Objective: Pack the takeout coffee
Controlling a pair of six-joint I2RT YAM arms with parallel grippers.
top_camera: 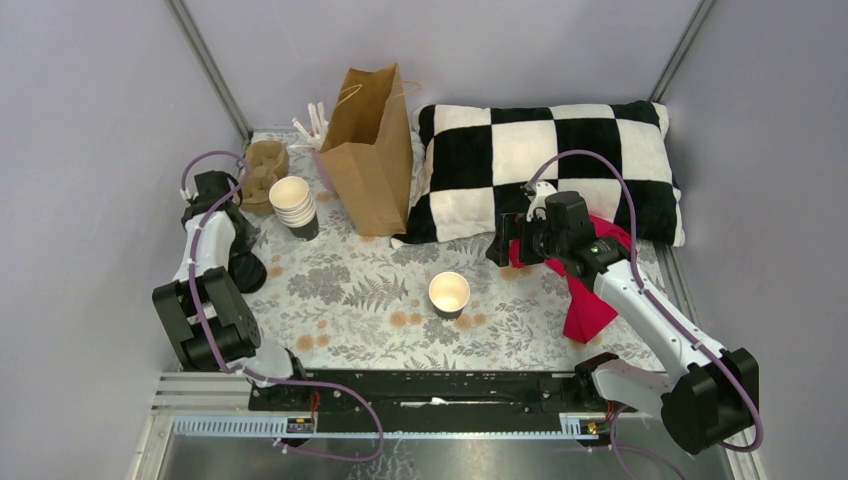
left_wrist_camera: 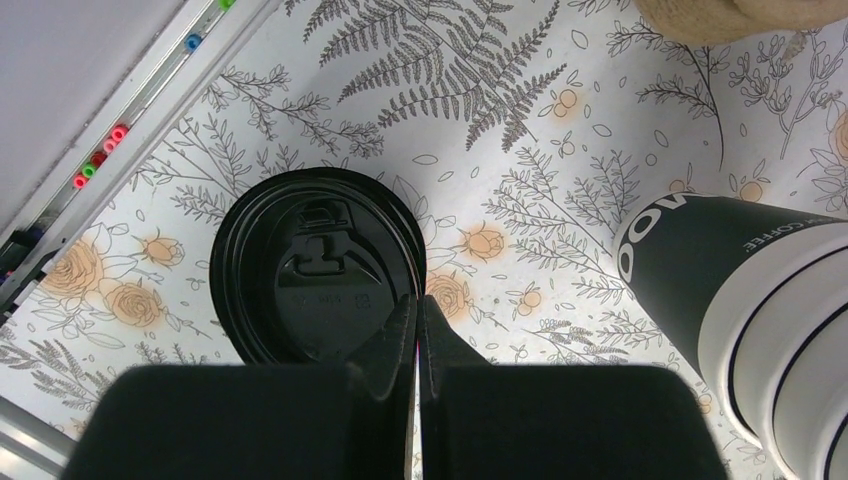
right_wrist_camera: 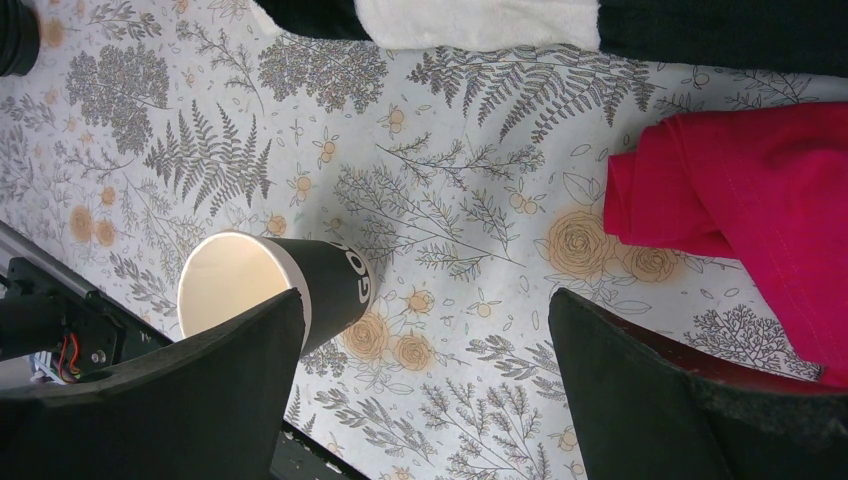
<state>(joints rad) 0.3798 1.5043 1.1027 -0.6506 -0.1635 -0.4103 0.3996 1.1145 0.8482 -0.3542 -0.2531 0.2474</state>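
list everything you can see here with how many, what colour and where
lone cup: 1, black, white inside, no lid, table centre
cup stack: 1, black, white insides, back left
lids: count unclear, black, by left arm
paper bag: 1, brown, upright at back
cup carrier: 1, brown, back left corner
white sticks: several, white, left of the bag
pillow: 1, black and white checks, back right
cloth: 1, red, right side
left claw: 1, black, shut, over the lids
right claw: 1, black, open, empty
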